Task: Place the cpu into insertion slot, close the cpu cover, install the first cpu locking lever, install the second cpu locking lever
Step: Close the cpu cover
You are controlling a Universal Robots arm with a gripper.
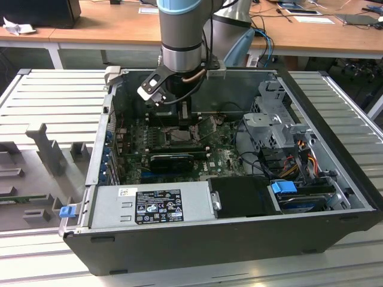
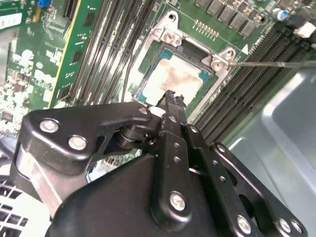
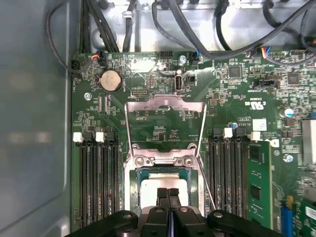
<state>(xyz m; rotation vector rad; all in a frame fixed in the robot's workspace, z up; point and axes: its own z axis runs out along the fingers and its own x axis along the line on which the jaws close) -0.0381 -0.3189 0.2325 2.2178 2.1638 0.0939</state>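
The cpu (image 3: 163, 183) (image 2: 178, 79), a small silver-grey square, lies flat in the insertion slot (image 3: 132, 183) (image 2: 148, 60) on the green motherboard. My gripper (image 3: 168, 193) (image 2: 173, 97) hangs right over the chip, its black fingers pressed together with nothing seen between them; whether the tips touch the chip I cannot tell. The cpu cover (image 3: 165, 100) stands swung open on its hinge beyond the socket, with the board showing through its window. A thin lever rod (image 3: 206, 183) (image 2: 276, 63) juts out beside the socket. In the exterior view the gripper (image 1: 184, 119) reaches down into the case above the slot (image 1: 179, 136).
Black memory slots (image 3: 96, 182) flank the socket, with a green memory stick (image 3: 259, 183) beyond them on one side. A long black card (image 1: 172, 160), the power supply (image 1: 149, 206), a drive cage (image 1: 278, 122) and loose cables (image 3: 197, 29) crowd the case.
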